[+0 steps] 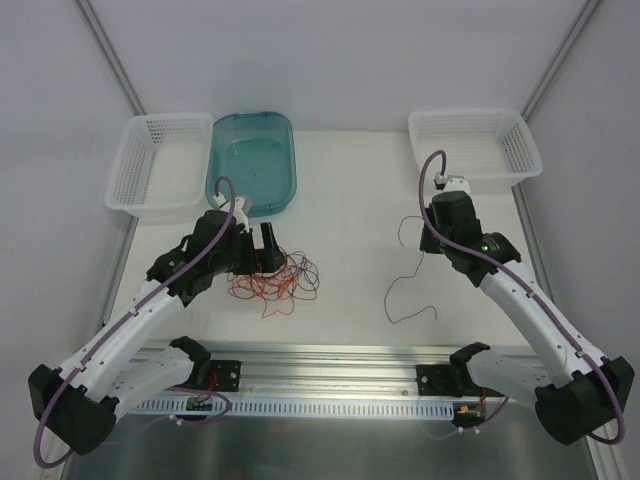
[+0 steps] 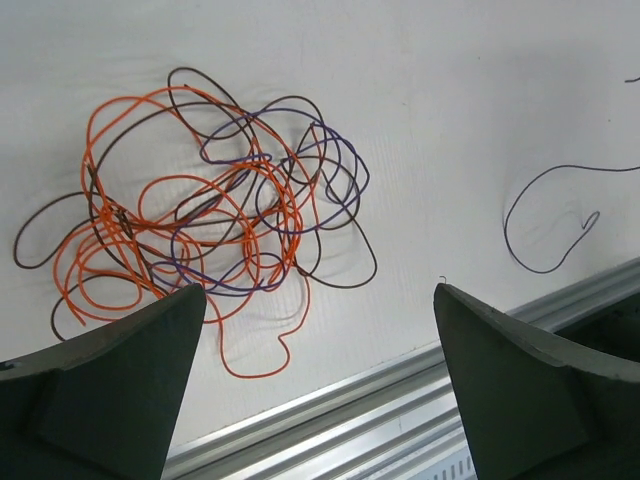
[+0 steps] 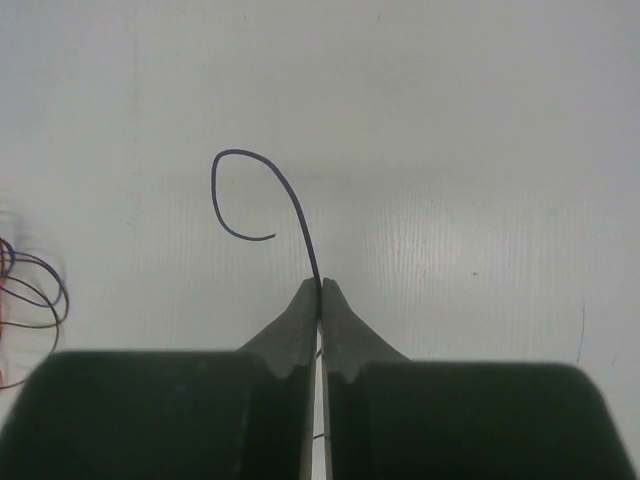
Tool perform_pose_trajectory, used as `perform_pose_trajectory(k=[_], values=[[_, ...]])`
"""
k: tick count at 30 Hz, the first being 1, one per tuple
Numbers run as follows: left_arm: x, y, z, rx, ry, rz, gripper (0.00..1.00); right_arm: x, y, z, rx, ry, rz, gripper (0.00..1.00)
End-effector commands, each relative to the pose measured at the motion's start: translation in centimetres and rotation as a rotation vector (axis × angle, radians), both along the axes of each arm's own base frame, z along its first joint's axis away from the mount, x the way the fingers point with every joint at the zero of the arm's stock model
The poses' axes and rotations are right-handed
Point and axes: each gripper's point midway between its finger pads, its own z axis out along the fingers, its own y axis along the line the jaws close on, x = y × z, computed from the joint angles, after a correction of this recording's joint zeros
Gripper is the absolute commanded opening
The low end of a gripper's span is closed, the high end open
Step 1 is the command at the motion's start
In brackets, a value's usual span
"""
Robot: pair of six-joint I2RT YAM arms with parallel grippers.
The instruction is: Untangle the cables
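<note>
White table (image 1: 350, 220): cable tangle (image 1: 275, 280), separate purple cable (image 2: 508, 225), teal tray (image 1: 250, 160), left basket (image 1: 120, 180), right basket (image 1: 525, 150).

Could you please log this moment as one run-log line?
left gripper: open near tangle | right gripper: shut on purple wire | untangling: unfinished

White desk (image 1: 350, 220), pale grey walls (image 1: 340, 50) behind, metal posts (image 1: 108, 60) at both back corners, aluminium rail (image 1: 330, 365) along near edge, even light
</note>
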Motion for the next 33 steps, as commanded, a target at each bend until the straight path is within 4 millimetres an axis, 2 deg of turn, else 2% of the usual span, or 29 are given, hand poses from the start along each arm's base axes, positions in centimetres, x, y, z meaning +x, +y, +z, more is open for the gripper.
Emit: perform_pose_trajectory(k=[1,2,3,5,6,7,8,10,11,13,14,15,16,17,18,19,21,23,25,26,27,28,30,31,33], values=[[0.1,1.5,0.9,0.068,-0.002,-0.021,0.99,2.4,0.0,6.3,0.051,-0.141,-0.015,0.01],[0.3,2.0,0.9,0.085,-0.013,-0.016,0.99,2.7,-0.3,6.7,0.044,-0.14,-0.026,0.01],[0.5,2.5,1.1,0.093,-0.022,-0.007,0.99,3.4,-0.8,8.9,0.058,-0.183,-0.044,0.01],[1.0,4.0,1.4,0.122,-0.054,0.031,0.99,4.3,-1.6,10.4,0.042,-0.201,-0.07,0.01],[1.2,4.5,1.4,0.136,-0.063,0.046,0.99,4.7,-2.1,11.7,0.037,-0.228,-0.087,0.01],[1.1,4.9,1.5,0.136,-0.076,0.052,0.99,5.4,-3.1,14.3,0.028,-0.286,-0.132,0.01],[1.5,6.0,1.4,0.174,-0.094,0.091,0.99,5.7,-3.6,15.7,0.023,-0.316,-0.151,0.01],[1.4,7.0,1.1,0.201,-0.112,0.122,0.99,6.9,-4.7,17.5,0.028,-0.358,-0.198,0.01],[1.6,7.6,0.9,0.226,-0.122,0.141,0.99,7.5,-5.1,20.2,0.053,-0.421,-0.214,0.01],[1.6,8.4,0.1,0.259,-0.125,0.165,0.99,9.1,-6.2,21.5,0.055,-0.444,-0.258,0.01],[1.5,8.6,-0.1,0.274,-0.123,0.168,0.99,9.7,-6.7,23.8,0.048,-0.497,-0.261,0.01],[1.5,8.8,-0.4,0.281,-0.117,0.169,0.99,10.9,-7.4,24.1,0.032,-0.502,-0.283,0.01],[1.5,8.8,-0.4,0.28,-0.12,0.167,0.99,11.8,-7.7,25.2,0.034,-0.54,-0.292,0.01],[1.4,8.7,-0.4,0.279,-0.12,0.162,0.99,12.3,-8.1,27.2,0.037,-0.589,-0.302,0.01],[1.4,8.7,-0.4,0.278,-0.121,0.164,0.99,12.9,-8.7,27.9,0.021,-0.61,-0.313,0.01],[1.4,8.8,-0.5,0.281,-0.119,0.166,0.99,14.6,-8.9,28.2,0.017,-0.632,-0.319,0.01],[1.5,8.9,-0.6,0.289,-0.117,0.166,0.99,15.9,-9.8,30.3,0.015,-0.698,-0.339,0.03],[1.5,8.9,-1.0,0.296,-0.102,0.161,0.99,18.3,-10.4,31.3,0.013,-0.755,-0.349,0.04],[1.5,8.9,-1.3,0.3,-0.092,0.159,0.99,19.6,-11.4,33.9,0.017,-0.85,-0.35,0.04],[1.6,8.9,-1.3,0.303,-0.089,0.162,0.99,21.5,-11.5,33.0,0.013,-0.845,-0.347,0.04],[1.6,9.0,-1.5,0.306,-0.084,0.165,0.99,21.9,-11.9,34.7,0.02,-0.892,-0.338,0.04],[1.6,9.1,-1.5,0.309,-0.082,0.17,0.99,23.9,-12.1,34.0,0.016,-0.897,-0.332,0.04],[1.7,9.2,-1.7,0.311,-0.076,0.171,0.99,25.5,-12.5,34.6,0.016,-0.932,-0.309,0.04],[1.7,9.2,-1.9,0.315,-0.066,0.172,0.99,25.6,-12.6,36.4,0.023,-0.986,-0.303,0.03],[1.7,9.2,-2.3,0.321,-0.053,0.172,0.99,27.6,-12.7,36.1,0.018,-1.009,-0.281,0.03]])
